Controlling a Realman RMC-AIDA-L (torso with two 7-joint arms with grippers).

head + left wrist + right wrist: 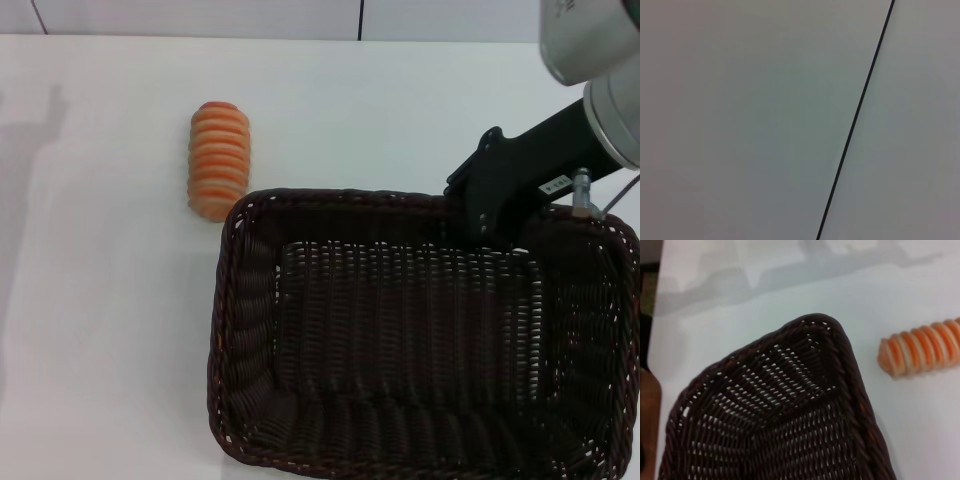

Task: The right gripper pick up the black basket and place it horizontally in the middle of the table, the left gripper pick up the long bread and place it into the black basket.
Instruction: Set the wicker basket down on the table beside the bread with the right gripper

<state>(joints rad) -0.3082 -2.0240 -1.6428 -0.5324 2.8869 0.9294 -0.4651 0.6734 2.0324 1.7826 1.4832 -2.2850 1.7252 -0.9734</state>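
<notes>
The black basket (pixel 420 340) lies on the white table (pixel 100 300) at the front right, its long side running across the view. My right gripper (pixel 483 222) is a black angular arm end with a small white label, right at the basket's far rim. The right wrist view looks into the basket's woven inside (pixel 780 425) from close up. The long bread (pixel 220 160) lies on the table just beyond the basket's far left corner, and it also shows in the right wrist view (pixel 922 350). My left gripper is out of view.
The left wrist view shows only a plain grey surface with a thin dark seam (pixel 855 120). A shadow falls on the table at the far left (pixel 40 130). The table's far edge meets a wall (pixel 300 15).
</notes>
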